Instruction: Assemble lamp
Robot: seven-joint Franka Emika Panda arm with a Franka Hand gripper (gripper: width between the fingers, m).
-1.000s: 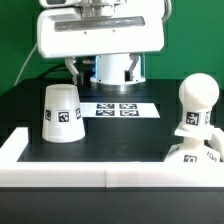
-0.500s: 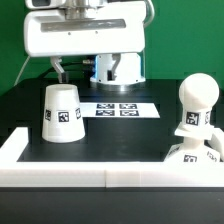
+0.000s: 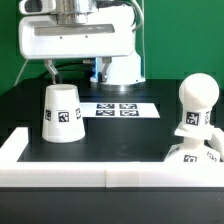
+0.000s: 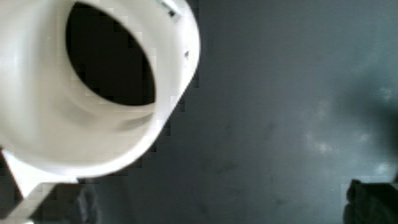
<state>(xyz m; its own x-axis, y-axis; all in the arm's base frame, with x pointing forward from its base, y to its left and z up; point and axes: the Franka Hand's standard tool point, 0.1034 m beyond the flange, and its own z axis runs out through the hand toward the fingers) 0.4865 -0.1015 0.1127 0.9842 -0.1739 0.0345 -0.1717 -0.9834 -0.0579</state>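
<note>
I see the white tapered plastic shade (image 3: 61,113) standing on the black desk (image 3: 110,140) at left of the frame, the pincer (image 3: 52,70) hovering above it; its jaws are open.

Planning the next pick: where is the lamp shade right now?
The shade stands wide end down on the black table, on the exterior view's left, just left of the marker board, below the tool.

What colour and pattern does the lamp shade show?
The shade is white with black-and-white square tags; exterior view.
</note>
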